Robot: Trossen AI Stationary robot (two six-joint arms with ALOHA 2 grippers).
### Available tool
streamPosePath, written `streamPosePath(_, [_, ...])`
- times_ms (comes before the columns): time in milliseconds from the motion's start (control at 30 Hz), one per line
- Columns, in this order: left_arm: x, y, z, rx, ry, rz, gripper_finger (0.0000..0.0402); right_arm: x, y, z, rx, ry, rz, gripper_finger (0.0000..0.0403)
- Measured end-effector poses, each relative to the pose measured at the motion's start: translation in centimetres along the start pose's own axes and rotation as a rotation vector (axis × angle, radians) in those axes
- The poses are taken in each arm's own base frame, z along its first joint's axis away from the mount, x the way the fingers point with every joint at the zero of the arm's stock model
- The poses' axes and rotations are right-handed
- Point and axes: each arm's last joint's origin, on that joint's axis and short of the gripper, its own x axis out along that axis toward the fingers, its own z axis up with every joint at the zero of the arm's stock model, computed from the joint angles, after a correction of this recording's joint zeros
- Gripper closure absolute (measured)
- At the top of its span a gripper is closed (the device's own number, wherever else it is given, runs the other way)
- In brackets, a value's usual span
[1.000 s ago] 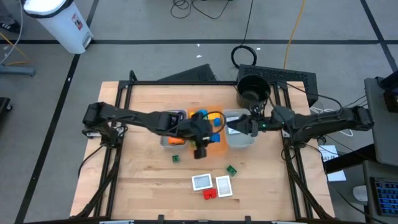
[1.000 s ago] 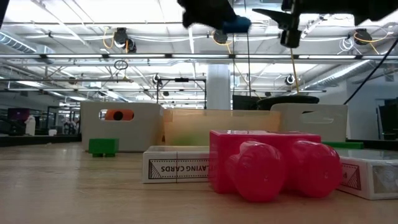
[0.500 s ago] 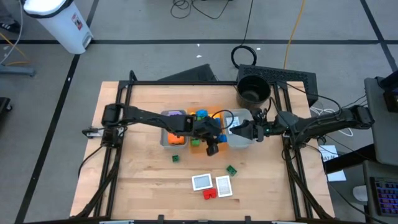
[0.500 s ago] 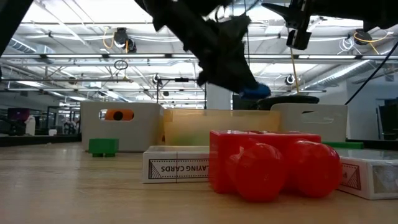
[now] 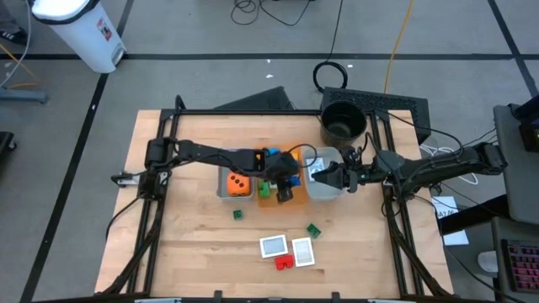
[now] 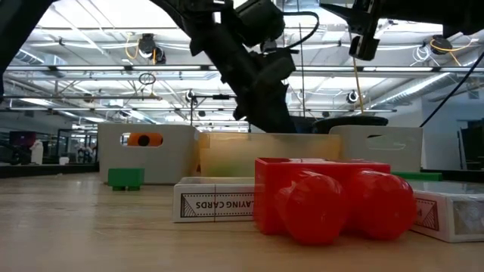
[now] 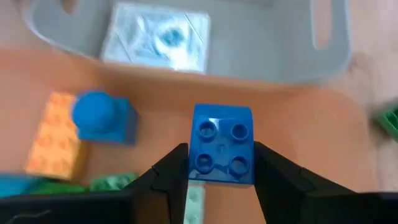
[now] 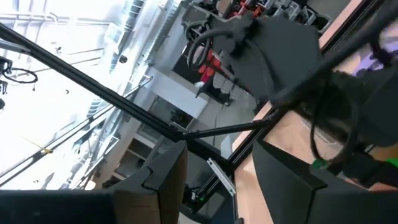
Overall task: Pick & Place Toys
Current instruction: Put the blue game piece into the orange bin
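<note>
Toys partly sorted: my left end effector pinches a blue brick over the orange tray; red brick and cards wait on the bench in front of it. Right end effector: I cannot tell.

Blue four-stud brick: studs up, held between the left gripper fingers. Beyond the gripper: blue round-topped brick, orange brick touching it, green bricks. Further off, red brick beside two whitish cards.

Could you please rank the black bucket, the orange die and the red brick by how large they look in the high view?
1. Black bucket, clearly largest.
2. Orange die.
3. Red brick.
</note>
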Motion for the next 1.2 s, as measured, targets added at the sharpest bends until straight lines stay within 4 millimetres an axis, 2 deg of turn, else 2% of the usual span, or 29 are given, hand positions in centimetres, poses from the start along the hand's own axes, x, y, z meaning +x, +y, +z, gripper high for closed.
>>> streamPosePath(133, [0.3, 1.0, 0.2, 0.01, -0.019, 0.016, 0.0239, 0.0, 0.0, 0.0, -0.012, -0.003, -0.001, 0.0227])
streamPosePath(367, [1.5, 2.3, 0.2, 0.002, -0.037, 0.007, 0.026, 0.0, -0.1, 0.1, -0.018, -0.009, -0.01, 0.0227])
streamPosePath(600, [2.9, 2.5, -0.5, 0.021, -0.013, 0.007, 0.0233, 0.0, -0.4, 0.4, -0.02, -0.02, -0.035, 0.0227])
streamPosePath(867, [3.3, 2.6, -0.7, 0.037, -0.011, 0.008, 0.0258, -0.1, -0.9, 1.0, -0.019, -0.052, -0.057, 0.023])
streamPosePath(1200, [3.2, 4.5, -0.5, -0.002, -0.014, 0.031, 0.0201, -0.1, -1.0, 1.2, -0.018, -0.059, -0.062, 0.0231])
